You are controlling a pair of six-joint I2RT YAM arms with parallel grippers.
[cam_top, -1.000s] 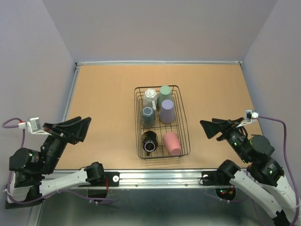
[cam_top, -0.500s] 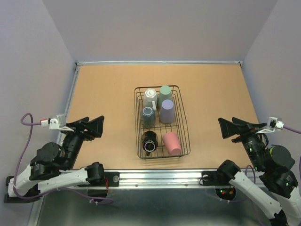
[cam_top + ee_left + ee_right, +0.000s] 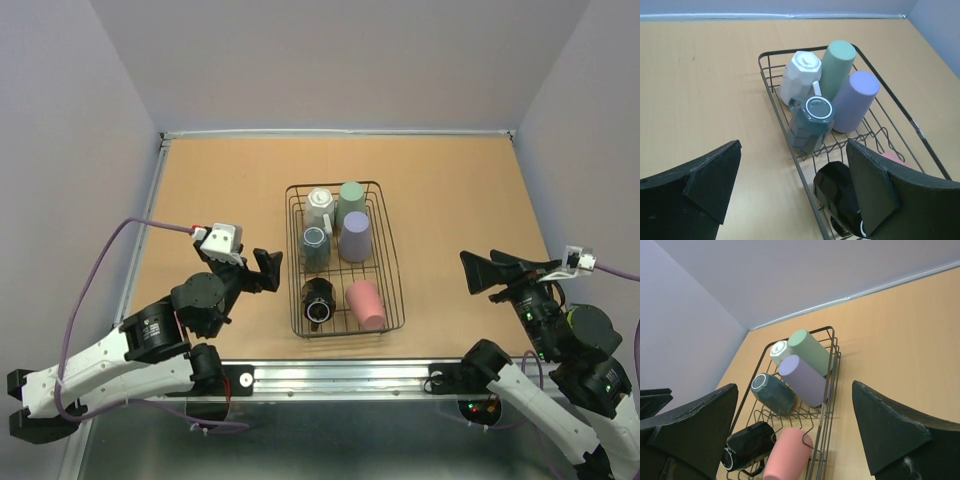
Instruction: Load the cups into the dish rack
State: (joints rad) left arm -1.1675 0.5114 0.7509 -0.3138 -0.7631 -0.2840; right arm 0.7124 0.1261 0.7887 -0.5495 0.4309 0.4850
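The dark wire dish rack (image 3: 388, 240) stands mid-table and holds all six cups. At its far end are the white mug (image 3: 320, 206) and green tumbler (image 3: 351, 199). In the middle are the grey mug (image 3: 316, 245) and lavender tumbler (image 3: 356, 238). At the near end the black mug (image 3: 319, 301) and pink tumbler (image 3: 366, 304) lie on their sides. My left gripper (image 3: 262, 270) is open and empty, just left of the rack's near-left side; its wrist view (image 3: 794, 150) looks over the rack's rim (image 3: 802, 184). My right gripper (image 3: 480, 272) is open and empty, well right of the rack.
The tan table ends at a metal rail (image 3: 340, 375) along the near edge and grey walls on the other sides. The left arm's purple cable (image 3: 110, 250) arcs over the table's left part.
My left arm has swung right, from the table's left edge to beside the rack. My right gripper drew back right, then held. Both stayed open.
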